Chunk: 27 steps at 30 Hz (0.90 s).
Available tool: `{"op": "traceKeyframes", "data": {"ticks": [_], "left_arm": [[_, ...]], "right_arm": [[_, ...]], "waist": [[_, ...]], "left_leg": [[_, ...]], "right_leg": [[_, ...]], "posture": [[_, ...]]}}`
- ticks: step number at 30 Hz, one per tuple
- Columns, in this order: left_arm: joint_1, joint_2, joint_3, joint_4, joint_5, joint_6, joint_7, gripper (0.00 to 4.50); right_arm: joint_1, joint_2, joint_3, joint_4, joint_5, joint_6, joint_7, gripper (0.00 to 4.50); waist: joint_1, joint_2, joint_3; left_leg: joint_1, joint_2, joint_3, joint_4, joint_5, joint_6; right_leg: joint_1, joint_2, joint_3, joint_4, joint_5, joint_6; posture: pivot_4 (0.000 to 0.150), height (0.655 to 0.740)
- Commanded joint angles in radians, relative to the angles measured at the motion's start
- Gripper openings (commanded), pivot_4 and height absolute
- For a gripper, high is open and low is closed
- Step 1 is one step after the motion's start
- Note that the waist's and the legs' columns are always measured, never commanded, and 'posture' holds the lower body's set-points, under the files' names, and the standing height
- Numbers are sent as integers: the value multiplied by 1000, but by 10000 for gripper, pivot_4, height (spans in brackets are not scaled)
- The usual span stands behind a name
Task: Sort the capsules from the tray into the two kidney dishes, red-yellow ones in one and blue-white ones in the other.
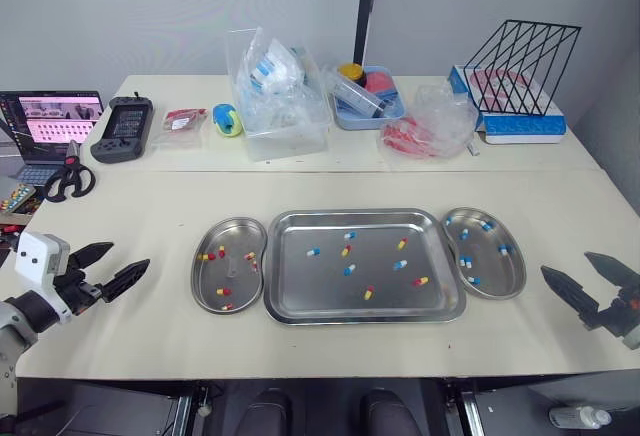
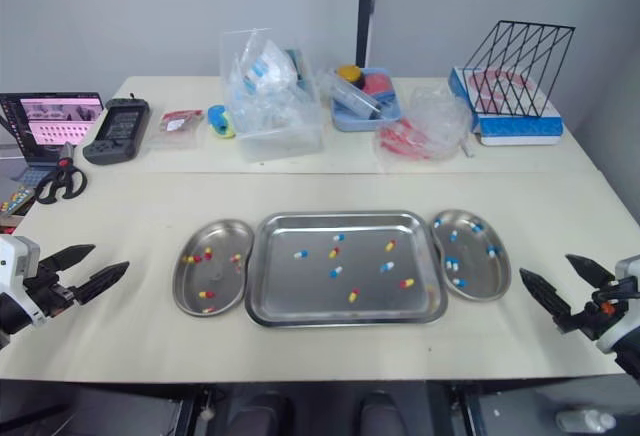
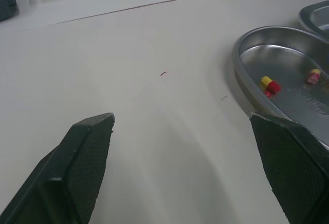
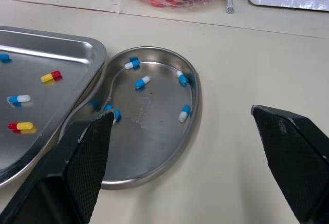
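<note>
Eight capsules (image 1: 349, 269) lie in tray (image 1: 300, 291); left pincer (image 1: 130, 255) and right pincer (image 1: 565, 262) gape empty.

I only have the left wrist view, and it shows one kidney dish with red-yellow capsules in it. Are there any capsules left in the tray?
Observer: Yes, eight lie in the tray: four red-yellow capsules and four blue-white capsules.
Operator: What's in the other dish?
Observer: The right kidney dish holds blue-white ones only.
Operator: And the right claw?
Observer: The right claw is open and empty, over the table beside that dish.
</note>
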Motion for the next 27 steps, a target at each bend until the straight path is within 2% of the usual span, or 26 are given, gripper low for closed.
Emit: {"op": "traceKeyframes", "data": {"ticks": [1, 10, 14, 17, 22, 27], "left_arm": [[-1, -3, 19, -54, -28, -7, 6, 44425], [-2, 8, -11, -173, -111, 25, -62, 44425], [-25, 17, -79, -221, -146, 54, -139, 44425], [-21, 20, -161, -254, -139, 56, -199, 44425], [-25, 12, -220, -266, -124, 38, -230, 44425], [-36, 1, -263, -246, -95, 0, -246, 44425]], "right_arm": [[-24, -30, 9, -44, 18, 12, -1, 45000], [-182, -133, 158, -162, 91, 142, 25, 45000], [-339, -188, 325, -190, 113, 217, 62, 45000], [-491, -209, 531, -196, 70, 256, 123, 45000], [-675, -149, 755, -167, 21, 284, 161, 45000], [-864, -4, 987, -41, -119, 253, 184, 45000]], "waist": [[0, 0, 0], [-1, 0, 0], [-2, 0, 0], [-4, 0, 0], [-5, 0, 0], [-7, 0, 0]], "left_leg": [[0, 0, 0, 0, 0, 0], [0, 0, 0, 0, 0, 0], [0, 0, 0, 0, 0, 0], [-1, 0, 0, 1, 0, 0], [-3, 0, -1, 1, 0, 0], [-3, 0, -1, 1, 0, 0]], "right_leg": [[0, 0, 0, 0, 0, 0], [0, 0, 0, 0, 0, 0], [0, 0, 0, 0, 0, 0], [-1, 0, 0, 0, 0, 0], [-3, 1, -1, 0, 0, 0], [-4, 1, -1, 0, 0, 0]], "posture": [[1500, 7275], [1500, 7275], [1500, 7275], [1500, 7275], [1500, 7275], [1500, 7275]]}}
